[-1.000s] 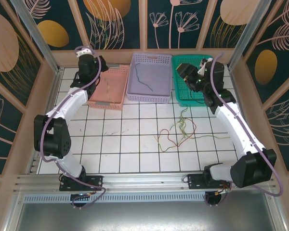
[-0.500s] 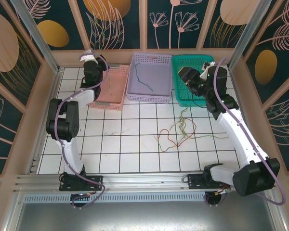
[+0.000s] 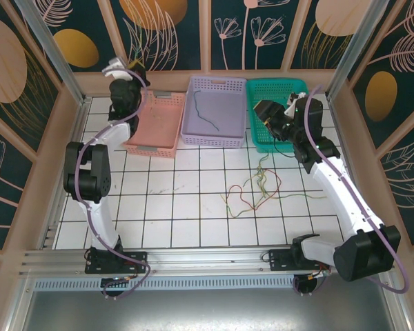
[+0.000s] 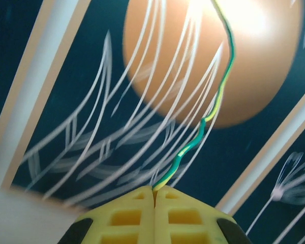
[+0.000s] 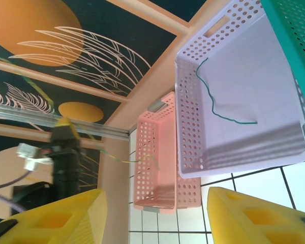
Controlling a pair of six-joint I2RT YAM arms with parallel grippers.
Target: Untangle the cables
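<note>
Well, the left gripper [image 4: 154,192] is pinched shut on a yellow-green cable [image 4: 217,100], which snakes up and away from its fingertips. The right gripper [image 5: 155,197] hangs open above the green basket [image 3: 261,143]. Just ahead of it a dark cable [image 5: 212,99] lies in the lilac basket [image 5: 185,127]. A tangle of cables [image 3: 254,187] sprawls on the bench [image 3: 165,207] behind it, toward the arm bases.

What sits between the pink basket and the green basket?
A lilac basket, with one thin dark cable lying inside it; the top view shows it.
</note>
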